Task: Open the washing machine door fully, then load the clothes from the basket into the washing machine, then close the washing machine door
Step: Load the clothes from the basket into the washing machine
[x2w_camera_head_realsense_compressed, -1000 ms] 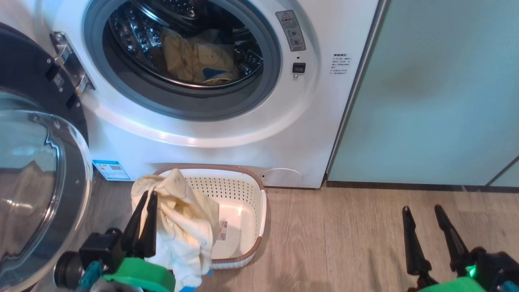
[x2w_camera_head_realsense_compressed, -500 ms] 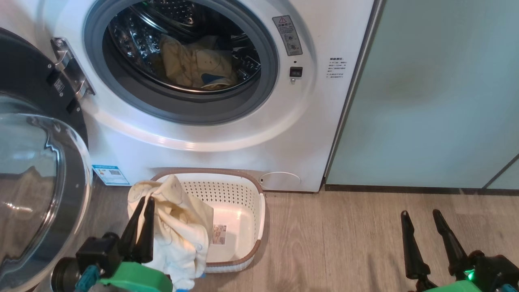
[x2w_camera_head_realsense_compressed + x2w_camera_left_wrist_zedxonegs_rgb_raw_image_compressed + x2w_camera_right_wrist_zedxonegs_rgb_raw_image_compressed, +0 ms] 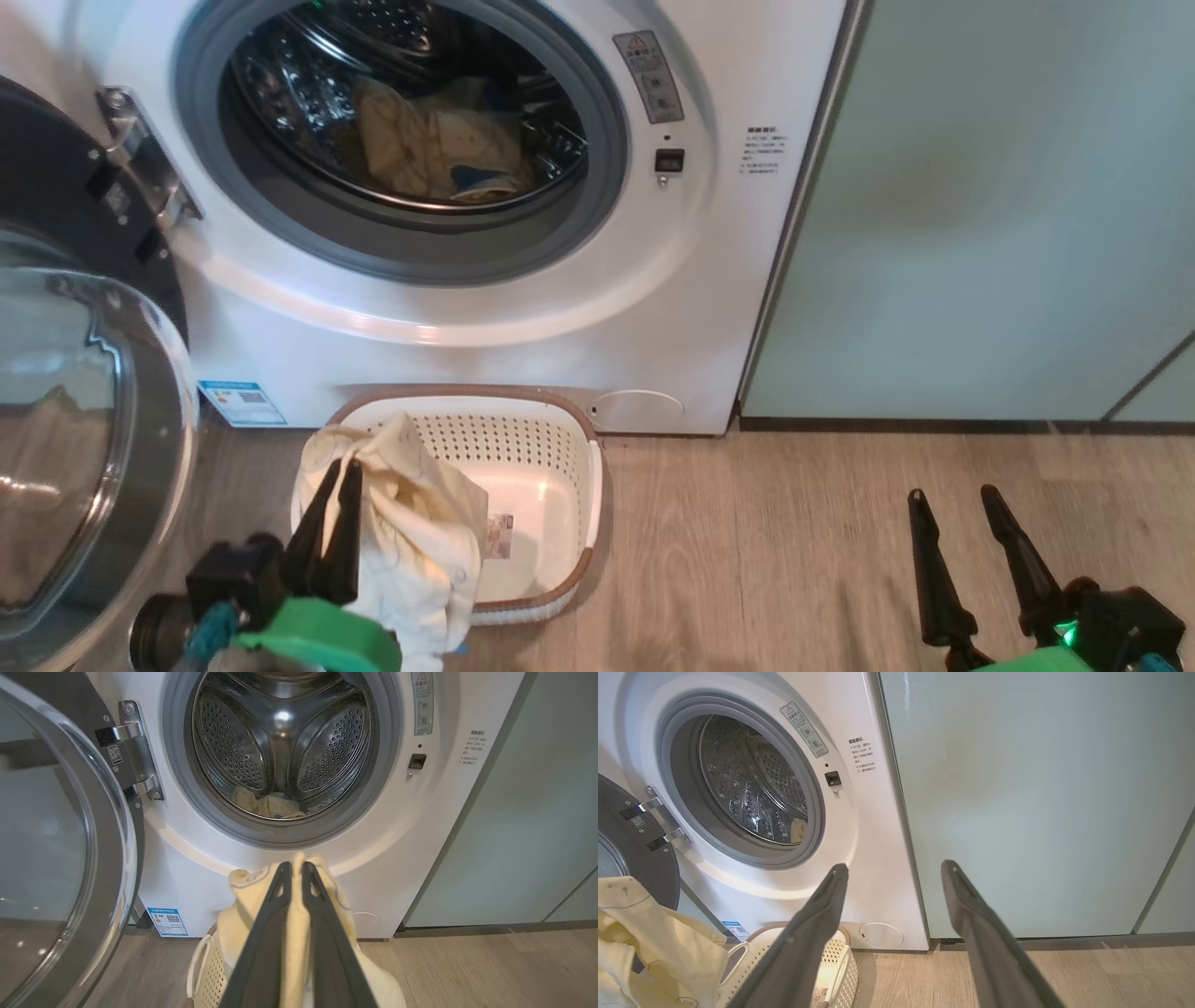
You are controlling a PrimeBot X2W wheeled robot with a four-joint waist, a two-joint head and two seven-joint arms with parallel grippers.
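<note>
While the right pincer gapes, the left pincer clamps crumpled pale-yellow clothes.

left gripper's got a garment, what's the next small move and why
Probably lower the left gripper into the basket and let go: it is shut on a pale yellow garment hanging over the basket, the washing machine door stands open, and clothes lie inside.

Floor: grey-brown wood-look planks, grain running up and down the head view.
Cabinet door: tall, flat, pale green, faint brownish patch near its middle.
Second cabinet door: same green, far right, thin dark seam between.
Plinth: dark strip where cabinet meets floor.
Light: soft, even.
</note>
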